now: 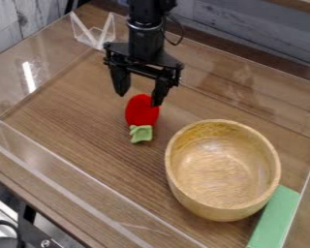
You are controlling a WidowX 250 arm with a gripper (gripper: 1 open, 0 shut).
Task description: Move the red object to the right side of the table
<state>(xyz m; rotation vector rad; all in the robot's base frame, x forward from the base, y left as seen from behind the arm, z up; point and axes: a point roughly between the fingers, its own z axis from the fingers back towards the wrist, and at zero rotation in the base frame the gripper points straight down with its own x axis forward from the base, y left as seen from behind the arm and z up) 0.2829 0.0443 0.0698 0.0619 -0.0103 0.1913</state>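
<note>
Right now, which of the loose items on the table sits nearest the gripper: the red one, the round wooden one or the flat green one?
The red strawberry-like toy, green end toward the camera; the wooden bowl and light-green block lie farther off.
</note>
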